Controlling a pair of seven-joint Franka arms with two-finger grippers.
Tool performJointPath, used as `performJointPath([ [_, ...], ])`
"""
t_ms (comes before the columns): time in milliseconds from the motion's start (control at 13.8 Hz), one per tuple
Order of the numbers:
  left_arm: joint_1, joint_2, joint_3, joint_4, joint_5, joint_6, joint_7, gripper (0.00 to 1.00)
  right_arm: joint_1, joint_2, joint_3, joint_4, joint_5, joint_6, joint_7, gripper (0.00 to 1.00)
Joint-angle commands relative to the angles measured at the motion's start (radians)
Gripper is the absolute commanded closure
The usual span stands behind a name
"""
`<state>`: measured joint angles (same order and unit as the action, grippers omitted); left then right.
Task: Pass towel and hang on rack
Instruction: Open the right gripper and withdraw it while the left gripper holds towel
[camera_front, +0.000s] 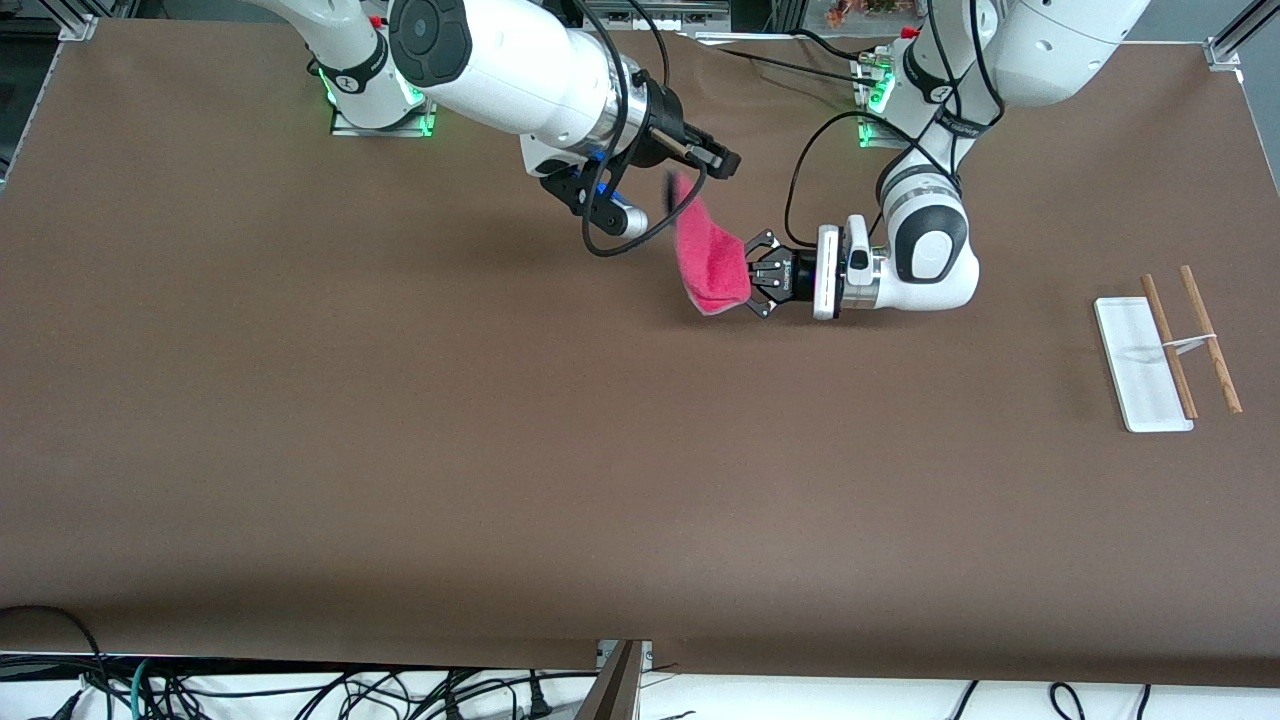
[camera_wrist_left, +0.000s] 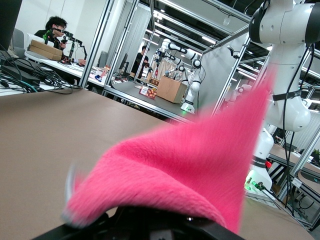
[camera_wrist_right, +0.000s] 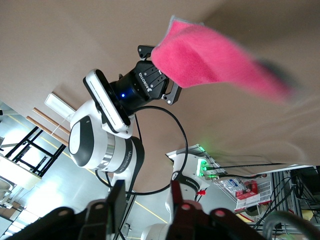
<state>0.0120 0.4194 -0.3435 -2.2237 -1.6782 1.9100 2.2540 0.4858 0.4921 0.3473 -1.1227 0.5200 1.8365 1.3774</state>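
Note:
The pink-red towel (camera_front: 710, 262) hangs in the air over the middle of the table, its upper corner blurred. My left gripper (camera_front: 753, 275) is shut on the towel's edge and holds it above the table. The towel fills the left wrist view (camera_wrist_left: 190, 165) and hides the fingers there. My right gripper (camera_front: 722, 160) is open and empty, just above the towel's upper corner and apart from it. Its fingers (camera_wrist_right: 117, 197) show with nothing between them, and the towel (camera_wrist_right: 210, 60) and my left gripper (camera_wrist_right: 156, 80) show farther off. The rack (camera_front: 1170, 345) stands at the left arm's end of the table.
The rack's white base (camera_front: 1140, 365) carries two brown rods (camera_front: 1212, 340) joined by a pale crosspiece. Black cables hang from both arms near the towel. The brown table (camera_front: 500, 450) stretches wide toward the front camera.

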Motion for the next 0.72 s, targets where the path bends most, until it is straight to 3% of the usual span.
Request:
performJointPath([
  [0,0.017,-0.074,0.0,-0.002,0.021,-0.003,-0.074,1.0,-0.003,0.01,-0.004,0.032,0.005,-0.016,0.006,0.0],
  [144,0.04,-0.103,0.003,0.022,0.134,0.001,-0.196,1.0,-0.03,-0.003,-0.02,0.032,0.002,-0.034,-0.001,0.0],
  [289,0.049,-0.108,0.004,0.036,0.164,0.001,-0.221,1.0,-0.079,-0.03,-0.022,0.032,-0.005,-0.052,-0.03,0.0],
  [506,0.072,-0.131,0.008,0.071,0.237,0.001,-0.302,1.0,-0.133,-0.05,-0.022,0.034,-0.102,-0.161,-0.185,0.0],
  [650,0.118,-0.159,0.006,0.145,0.406,-0.008,-0.437,1.0,-0.177,-0.076,-0.024,0.032,-0.182,-0.27,-0.352,0.0],
])
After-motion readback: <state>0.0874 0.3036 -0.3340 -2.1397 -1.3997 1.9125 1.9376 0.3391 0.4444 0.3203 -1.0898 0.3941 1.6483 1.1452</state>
